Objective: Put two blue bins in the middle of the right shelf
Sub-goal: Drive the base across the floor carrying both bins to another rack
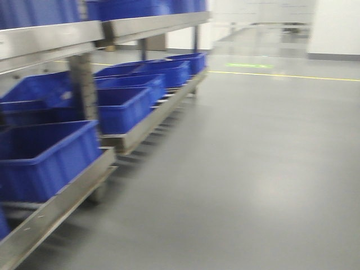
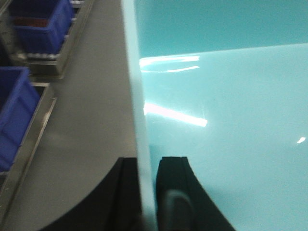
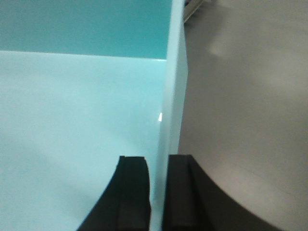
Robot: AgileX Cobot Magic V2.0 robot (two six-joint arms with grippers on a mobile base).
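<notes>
Left gripper [image 2: 147, 168] and right gripper [image 3: 158, 166] each clenched on opposite walls of the bin [image 2: 226, 106], held between the arms, apart from the shelf [image 1: 143, 126]; risk: thin-wall pinch slipping under sway; bin tilting or striking the shelf.

No legible text, label, brand or number in any view: bins [image 1: 50, 154] and shelf [image 1: 62, 205] rail are blank, the held bin [image 2: 216, 120] is plain, and the green floor mark [image 1: 247, 66] at 1 o'clock is too blurred to read.

A yellow line [image 1: 292, 76] crosses the grey floor [image 1: 253, 180] before a white wall [image 1: 336, 25].
</notes>
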